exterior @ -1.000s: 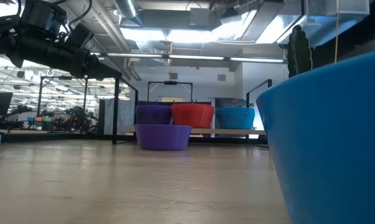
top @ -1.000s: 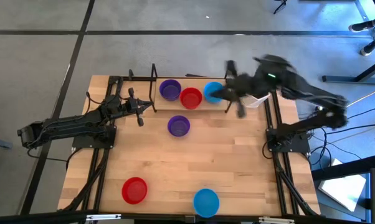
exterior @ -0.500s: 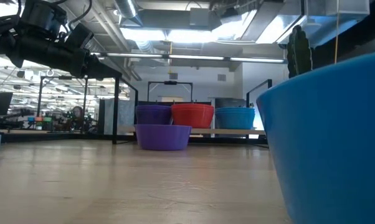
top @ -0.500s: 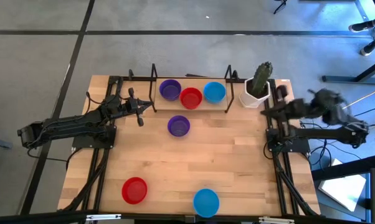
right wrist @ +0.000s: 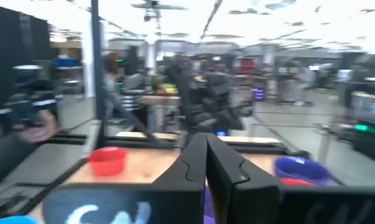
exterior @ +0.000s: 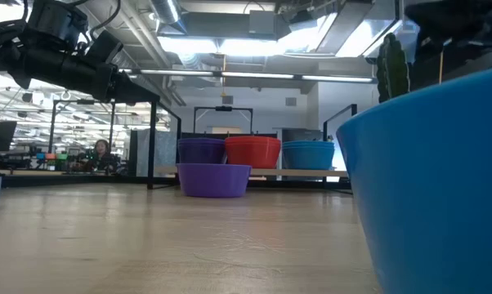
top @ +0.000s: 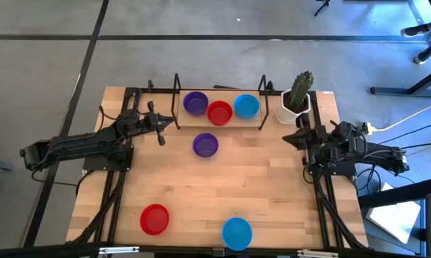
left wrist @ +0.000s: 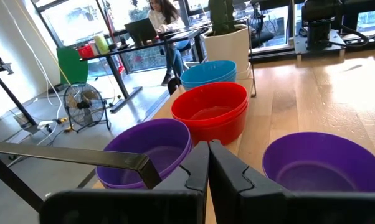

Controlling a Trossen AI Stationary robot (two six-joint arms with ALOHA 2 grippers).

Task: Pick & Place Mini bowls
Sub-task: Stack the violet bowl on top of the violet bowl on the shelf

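Note:
Three stacks of two mini bowls sit side by side in the rack at the table's far edge: purple (top: 195, 103), red (top: 220, 112) and light blue (top: 246, 106). A loose purple bowl (top: 205, 145) rests on the table just in front of them. A red bowl (top: 155, 218) and a blue bowl (top: 237, 233) stand near the front edge. My left gripper (top: 171, 124) hovers shut, left of the rack, pointing at the bowls (left wrist: 209, 112). My right gripper (top: 291, 137) is shut and empty, drawn back at the right edge.
A white pot with a green cactus (top: 296, 100) stands at the far right, close to my right gripper. The rack's black uprights (top: 177, 89) frame the three stacks. Bare wood lies in the table's middle (top: 258, 179). People sit at desks in the room beyond.
My right gripper has pulled away from the blue bowls in the rack, swinging toward the table's right edge and sinking down over its base, shut the whole way. The blue bowls have stayed in the rack.

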